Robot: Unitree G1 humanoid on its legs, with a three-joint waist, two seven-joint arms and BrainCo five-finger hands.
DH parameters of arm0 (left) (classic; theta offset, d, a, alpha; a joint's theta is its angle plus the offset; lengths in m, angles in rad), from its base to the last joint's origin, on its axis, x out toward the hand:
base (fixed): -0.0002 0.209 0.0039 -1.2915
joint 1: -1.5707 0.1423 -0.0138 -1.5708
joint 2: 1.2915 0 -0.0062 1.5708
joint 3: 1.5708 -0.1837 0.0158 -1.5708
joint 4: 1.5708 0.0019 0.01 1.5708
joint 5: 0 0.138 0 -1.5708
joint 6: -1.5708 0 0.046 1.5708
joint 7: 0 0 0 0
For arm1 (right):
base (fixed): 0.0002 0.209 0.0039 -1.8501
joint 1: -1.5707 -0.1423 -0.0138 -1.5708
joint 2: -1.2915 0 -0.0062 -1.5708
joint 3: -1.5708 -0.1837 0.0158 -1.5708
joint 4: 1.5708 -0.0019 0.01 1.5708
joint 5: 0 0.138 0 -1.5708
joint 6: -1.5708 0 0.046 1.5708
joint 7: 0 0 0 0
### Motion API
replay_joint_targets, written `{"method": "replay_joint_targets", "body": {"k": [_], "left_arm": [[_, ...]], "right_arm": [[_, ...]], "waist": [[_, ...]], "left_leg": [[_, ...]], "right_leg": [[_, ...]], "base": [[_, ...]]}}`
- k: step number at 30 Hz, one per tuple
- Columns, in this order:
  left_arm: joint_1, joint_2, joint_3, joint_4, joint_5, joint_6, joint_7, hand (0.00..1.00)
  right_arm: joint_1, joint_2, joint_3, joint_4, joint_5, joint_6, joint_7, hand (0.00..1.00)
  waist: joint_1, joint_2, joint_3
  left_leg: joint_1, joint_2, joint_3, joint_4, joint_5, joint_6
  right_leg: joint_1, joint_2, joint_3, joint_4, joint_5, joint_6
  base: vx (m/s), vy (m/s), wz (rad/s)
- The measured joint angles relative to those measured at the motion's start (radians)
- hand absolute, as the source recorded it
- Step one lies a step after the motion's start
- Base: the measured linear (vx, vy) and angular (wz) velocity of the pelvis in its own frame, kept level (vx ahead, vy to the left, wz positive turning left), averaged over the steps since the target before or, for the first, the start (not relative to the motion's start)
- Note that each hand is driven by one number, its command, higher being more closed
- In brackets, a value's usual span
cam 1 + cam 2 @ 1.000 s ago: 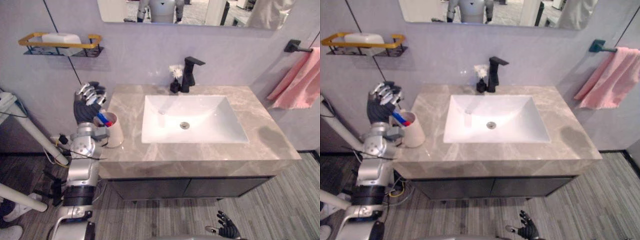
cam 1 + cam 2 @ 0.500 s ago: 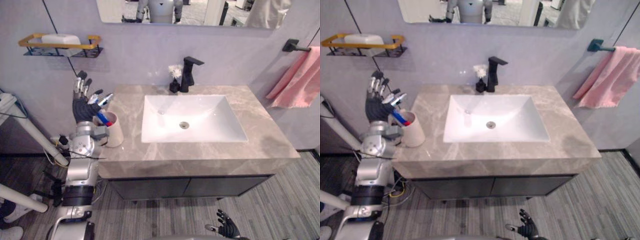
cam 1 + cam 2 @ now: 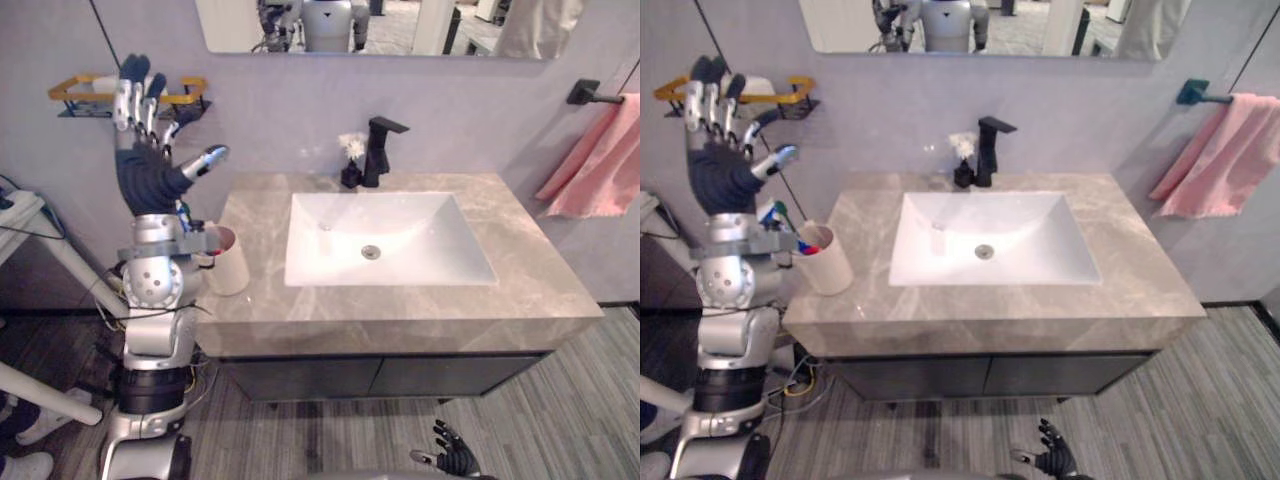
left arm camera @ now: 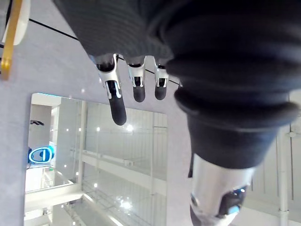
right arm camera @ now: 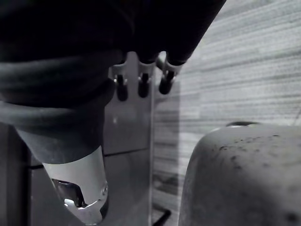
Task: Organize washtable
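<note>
The cup (image 3: 230, 268), with a toothpaste tube and what may be a brush stood in it, is seen at the left edge of the tabletop (image 3: 530, 290); that part is judged done. The left robot hand (image 3: 145, 175) is held above it, fingers straight, nothing grasped. The right robot hand (image 3: 452, 460) is hung low, relaxed and empty. Little is judged left.

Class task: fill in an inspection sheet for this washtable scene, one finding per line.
surface: grey marble countertop with a white sink set in it.
job's things: white cup holding a toothpaste tube and what may be a toothbrush, at the countertop's left edge.
clutter: small white-topped item beside the black faucet.
hands: left hand raised before the wall shelf, open; right hand low over the floor, open.
cables: wires low by the vanity's left end.
surroundings: mirror; pink towel; white bar on the shelf.
</note>
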Motion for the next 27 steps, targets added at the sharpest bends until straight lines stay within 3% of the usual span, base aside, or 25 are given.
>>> {"method": "replay_joint_targets", "body": {"k": [7,17,18,27], "left_arm": [[0.126,-0.002,0.068,-0.097,-0.019,-0.021,-0.004,0.0],[0.396,-0.14,0.158,-0.197,-0.059,-0.022,-0.026,0.0],[0.427,-0.159,0.162,-0.199,-0.06,-0.022,-0.026,1.0],[0.561,-0.275,0.146,-0.2,-0.095,-0.009,-0.076,1.0]], "right_arm": [[0.012,0.0,-0.002,0.0,0.0,0.0,0.0,0.0],[0.025,0.018,-0.028,-0.021,0.0,-0.001,0.0,0.0],[0.025,0.019,-0.028,-0.022,0.0,-0.001,0.0,0.0],[0.026,0.025,-0.025,-0.06,-0.002,-0.002,0.0,0.0]], "waist": [[0.007,0.0,0.0],[0.035,-0.002,-0.001],[0.035,-0.002,-0.001],[0.038,-0.003,-0.001]], "left_leg": [[0.004,0.0,-0.005,0.001,-0.001,-0.001],[0.005,0.0,-0.015,0.002,-0.001,-0.001],[0.005,0.0,-0.016,0.002,-0.001,-0.001],[-0.001,0.001,-0.014,0.015,-0.017,0.002]], "right_leg": [[0.001,-0.002,-0.007,0.013,-0.011,0.0],[0.015,-0.006,-0.029,0.01,-0.012,0.0],[0.018,-0.009,-0.031,0.008,-0.012,0.0],[0.022,-0.014,-0.037,0.008,-0.012,0.001]], "base": [[0.0,-0.007,0.02],[0.0,-0.009,0.06],[0.0,0.002,0.08],[0.0,0.003,0.01]]}}
